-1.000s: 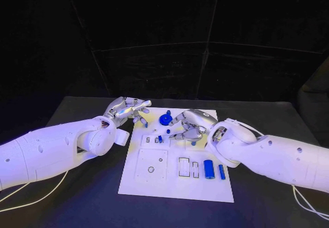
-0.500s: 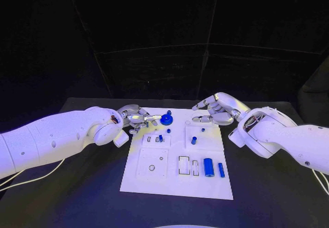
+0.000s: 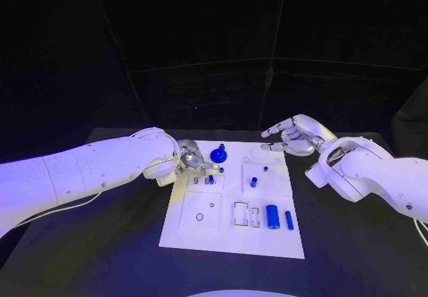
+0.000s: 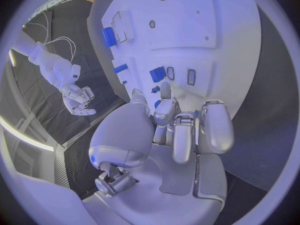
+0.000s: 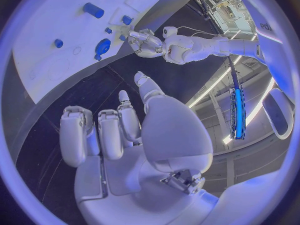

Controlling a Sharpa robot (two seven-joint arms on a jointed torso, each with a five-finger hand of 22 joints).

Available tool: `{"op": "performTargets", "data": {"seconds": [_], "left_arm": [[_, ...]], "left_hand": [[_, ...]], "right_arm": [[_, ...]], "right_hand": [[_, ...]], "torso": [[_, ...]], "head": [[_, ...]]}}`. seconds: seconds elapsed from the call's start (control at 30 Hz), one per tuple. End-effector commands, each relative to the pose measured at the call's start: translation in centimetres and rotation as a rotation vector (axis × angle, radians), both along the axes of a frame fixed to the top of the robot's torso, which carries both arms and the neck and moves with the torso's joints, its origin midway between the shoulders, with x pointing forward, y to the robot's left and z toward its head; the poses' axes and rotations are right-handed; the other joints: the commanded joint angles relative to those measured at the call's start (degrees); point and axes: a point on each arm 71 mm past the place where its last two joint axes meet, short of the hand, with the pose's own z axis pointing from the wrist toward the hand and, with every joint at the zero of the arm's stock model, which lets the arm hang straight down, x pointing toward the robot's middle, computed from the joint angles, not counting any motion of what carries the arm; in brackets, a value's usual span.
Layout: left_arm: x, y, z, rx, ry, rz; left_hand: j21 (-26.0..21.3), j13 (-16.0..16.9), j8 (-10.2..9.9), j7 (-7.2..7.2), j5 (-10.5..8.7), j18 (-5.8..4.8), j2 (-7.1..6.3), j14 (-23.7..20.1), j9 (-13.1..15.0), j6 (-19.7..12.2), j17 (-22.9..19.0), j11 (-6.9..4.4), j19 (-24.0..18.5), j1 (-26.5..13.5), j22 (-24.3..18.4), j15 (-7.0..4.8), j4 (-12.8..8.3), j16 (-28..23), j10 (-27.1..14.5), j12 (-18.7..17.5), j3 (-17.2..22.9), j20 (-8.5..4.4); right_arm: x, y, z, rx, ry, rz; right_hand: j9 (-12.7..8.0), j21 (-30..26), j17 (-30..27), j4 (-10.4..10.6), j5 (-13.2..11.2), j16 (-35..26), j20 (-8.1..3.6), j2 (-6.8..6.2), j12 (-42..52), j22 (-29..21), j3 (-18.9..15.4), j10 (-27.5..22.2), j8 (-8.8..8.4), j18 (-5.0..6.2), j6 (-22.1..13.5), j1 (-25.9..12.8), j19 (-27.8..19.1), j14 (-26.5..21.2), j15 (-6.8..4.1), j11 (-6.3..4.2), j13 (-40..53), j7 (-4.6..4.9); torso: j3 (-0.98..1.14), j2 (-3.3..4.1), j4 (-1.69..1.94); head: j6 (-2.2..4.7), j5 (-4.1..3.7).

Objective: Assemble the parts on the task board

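The board [image 3: 234,216] lies mid-worktop, its round blue part [image 3: 218,156] near the far edge just beside the left hand [image 3: 189,158], whose curled fingers seem empty, while the right hand [image 3: 299,136] hovers open off the board's far right corner.

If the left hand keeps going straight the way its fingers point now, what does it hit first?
Most likely the round blue part near the far edge of the white task board. The silver left hand sits at the board's left edge, fingers aimed at it. Whether they touch already is unclear.
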Motion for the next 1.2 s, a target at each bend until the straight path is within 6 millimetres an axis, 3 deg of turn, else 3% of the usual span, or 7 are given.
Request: {"op": "performTargets", "data": {"seconds": [0.03,0.4,1.2], "left_arm": [[0.2,-0.2,0.0,0.102,-0.003,-0.003],[0.2,-1.4,-0.5,0.145,0.024,-0.045],[-0.1,-2.3,-0.7,0.156,0.040,-0.078]], "left_hand": [[0.7,1.0,1.7,-0.14,-0.19,-1.21,0.02,5.9,1.6,-0.7,15.1,-0.46,0.6,0.0,1.1,-0.49,0.0,0.2,0.4,0.9,-0.8,-0.22],[1.2,1.6,3.9,-0.26,-0.16,-1.34,0.72,5.9,4.1,-2.3,15.1,-0.59,0.7,0.7,2.0,-0.61,-0.2,0.2,0.5,1.5,-1.2,-0.34],[2.2,2.1,7.1,-0.50,0.12,-1.57,2.01,5.9,7.7,-3.7,15.1,-0.75,1.1,3.4,3.7,-0.65,-1.4,0.2,0.6,2.1,-0.3,-0.29]], "right_arm": [[0.1,-0.1,0.1,0.004,-0.001,-0.018],[0.4,0.1,0.0,-0.006,0.004,-0.020],[0.8,-0.1,-0.2,-0.017,0.013,-0.032]], "right_hand": [[0.0,-0.3,1.9,-0.3,0.6,-0.2,-0.45,0.17,0.4,2.3,-0.1,-0.1,0.36,0.59,0.4,0.6,0.1,3.1,-0.33,-0.38,3.7,-0.12],[0.0,-0.4,1.8,-0.6,2.5,-0.4,-0.51,0.32,0.2,2.1,-0.5,-0.2,0.40,0.63,0.5,0.8,0.1,3.1,-0.38,-0.44,3.5,-0.15],[0.0,-0.5,1.7,-0.7,3.1,-0.5,-0.52,0.32,0.1,2.0,-0.7,-0.3,0.43,0.65,0.5,0.7,0.1,3.0,-0.39,-0.44,3.4,-0.16]], "torso": [[-0.04,0.09,-0.11],[-0.06,0.04,-0.04],[-0.06,0.03,0.09]], "head": [[-0.09,0.09],[-0.48,0.05],[-1.28,-0.13]]}}
